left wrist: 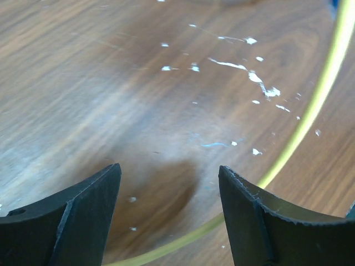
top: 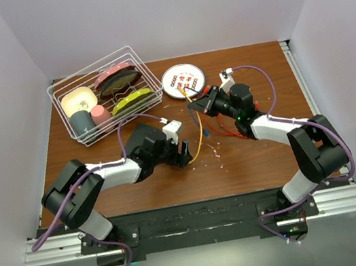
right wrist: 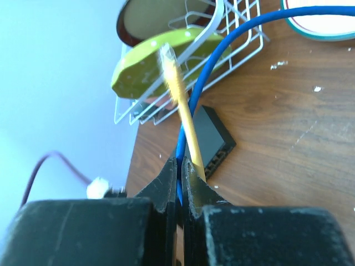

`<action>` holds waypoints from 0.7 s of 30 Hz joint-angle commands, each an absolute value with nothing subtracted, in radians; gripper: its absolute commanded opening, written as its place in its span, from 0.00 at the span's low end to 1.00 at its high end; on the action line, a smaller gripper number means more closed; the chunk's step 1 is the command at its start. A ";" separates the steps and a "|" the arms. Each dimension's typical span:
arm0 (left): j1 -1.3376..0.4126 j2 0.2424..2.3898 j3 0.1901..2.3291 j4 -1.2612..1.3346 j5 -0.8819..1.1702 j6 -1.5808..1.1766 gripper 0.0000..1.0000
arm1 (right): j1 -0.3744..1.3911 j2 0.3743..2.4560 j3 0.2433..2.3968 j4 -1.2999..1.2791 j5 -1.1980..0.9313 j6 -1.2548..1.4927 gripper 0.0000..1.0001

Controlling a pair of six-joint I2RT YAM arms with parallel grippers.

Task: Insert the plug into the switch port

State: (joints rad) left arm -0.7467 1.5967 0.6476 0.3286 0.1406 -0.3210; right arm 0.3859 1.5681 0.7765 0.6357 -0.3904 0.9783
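Here, right gripper [right wrist: 180, 166] pinched tight on yellow cable [right wrist: 188, 133], plug [right wrist: 168, 55] at its free end, switch [right wrist: 213, 138] flat on wooden table [right wrist: 288, 144] beside wire dish rack [right wrist: 233, 33], left gripper [left wrist: 169, 177] spread wide, empty

Black jaws, white-black arms [top: 119, 172], purple cables [top: 272, 89]

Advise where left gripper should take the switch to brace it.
Likely from above, pinching the switch across its short end walls near the back edge: it lies flat on the table, and the socket row faces the right gripper, so that edge must stay free.
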 commanded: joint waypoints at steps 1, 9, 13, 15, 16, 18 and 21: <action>-0.788 1.531 0.640 0.388 0.143 -0.249 0.76 | 0.385 1.525 0.779 0.721 -0.333 0.999 0.00; -0.798 1.517 0.649 0.410 0.150 -0.256 0.77 | 0.385 1.560 0.740 0.730 -0.291 0.979 0.00; -0.807 1.558 0.684 0.362 0.127 -0.236 0.77 | 0.385 1.592 0.701 0.880 -0.333 1.078 0.00; -0.807 1.549 0.683 0.348 0.089 -0.241 0.78 | 0.385 1.606 0.692 0.929 -0.350 1.109 0.00; -0.807 1.540 0.678 0.345 0.071 -0.242 0.78 | 0.385 1.608 0.695 0.919 -0.363 1.114 0.00; -0.805 1.507 0.669 0.339 0.041 -0.252 0.79 | 0.385 1.603 0.701 0.859 -0.379 1.108 0.00; -0.804 1.470 0.670 0.313 0.015 -0.261 0.80 | 0.388 1.601 0.672 0.780 -0.379 1.086 0.00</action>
